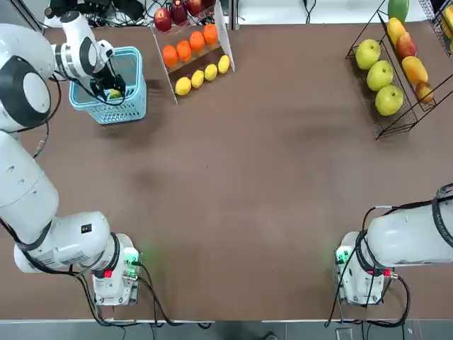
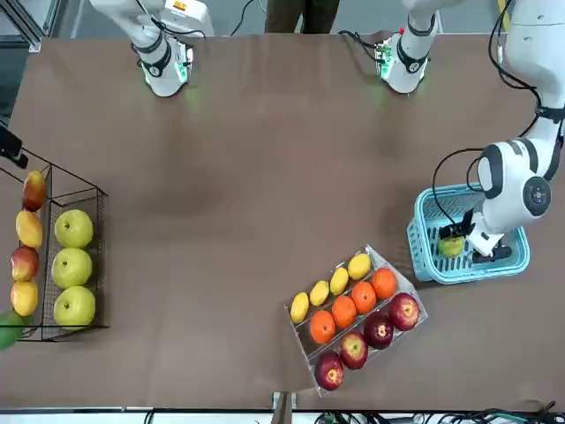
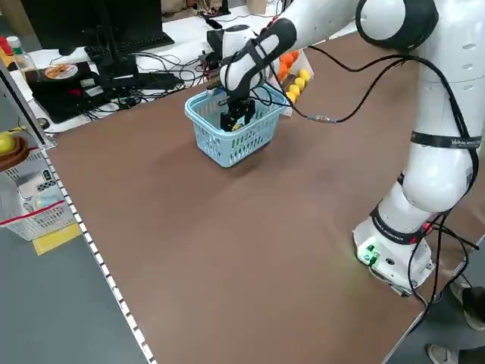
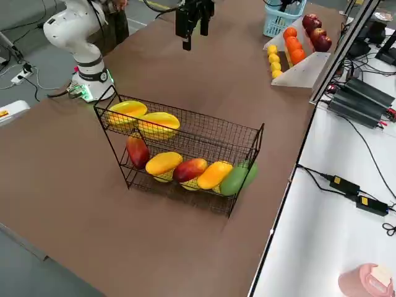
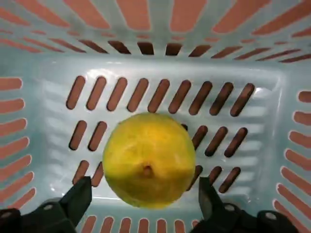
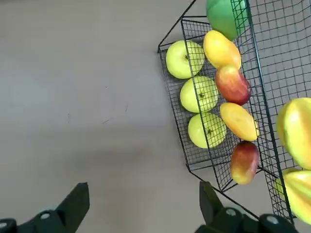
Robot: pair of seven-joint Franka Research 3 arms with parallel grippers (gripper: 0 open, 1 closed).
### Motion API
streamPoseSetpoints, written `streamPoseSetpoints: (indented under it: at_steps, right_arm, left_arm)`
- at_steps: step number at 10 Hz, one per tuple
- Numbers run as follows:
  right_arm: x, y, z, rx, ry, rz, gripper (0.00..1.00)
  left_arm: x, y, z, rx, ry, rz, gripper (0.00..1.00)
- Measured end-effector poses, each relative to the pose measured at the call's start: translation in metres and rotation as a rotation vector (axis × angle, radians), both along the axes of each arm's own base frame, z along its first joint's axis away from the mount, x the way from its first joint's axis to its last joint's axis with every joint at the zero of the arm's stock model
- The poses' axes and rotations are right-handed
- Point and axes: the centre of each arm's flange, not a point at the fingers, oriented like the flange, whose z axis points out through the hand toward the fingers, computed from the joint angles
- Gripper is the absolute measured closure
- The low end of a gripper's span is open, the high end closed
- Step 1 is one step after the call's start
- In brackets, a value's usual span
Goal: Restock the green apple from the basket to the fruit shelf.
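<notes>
The green apple [image 5: 148,160] lies on the floor of the light blue basket [image 1: 133,108] at the table's far left. My left gripper [image 1: 110,88] reaches down into the basket and is open, one finger on each side of the apple. The front view shows the same apple [image 2: 451,246] inside the basket [image 2: 422,254]. The black wire fruit shelf [image 1: 398,125] stands at the far right, with three green apples [image 1: 380,74] on its lower tray. My right gripper [image 6: 143,187] hangs open and empty high above the table, beside the shelf [image 6: 179,128].
A white-panelled stand [image 1: 225,32] of red apples, oranges and lemons sits just right of the basket. Mangoes [image 4: 164,164] and yellow star fruit fill the shelf's other trays. Bare brown tabletop [image 1: 248,177] stretches between basket and shelf. Cables and a desk lie beyond the table's far edge.
</notes>
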Motion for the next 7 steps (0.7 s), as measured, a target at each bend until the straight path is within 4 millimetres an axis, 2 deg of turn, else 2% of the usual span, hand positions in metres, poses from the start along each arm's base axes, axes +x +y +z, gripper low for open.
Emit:
streamPoseSetpoints:
  at_steps: [4,7]
  right_arm:
    - [0.002,0.008,-0.006,0.002,0.007,0.014,0.0]
    - [0.006,0.009,-0.017,0.001,0.006,0.017,0.0]
  left_arm:
    - [0.006,0.002,-0.021,-0.004,-0.009,0.003,0.03]
    - [0.007,0.002,-0.023,-0.004,-0.01,0.003,0.15]
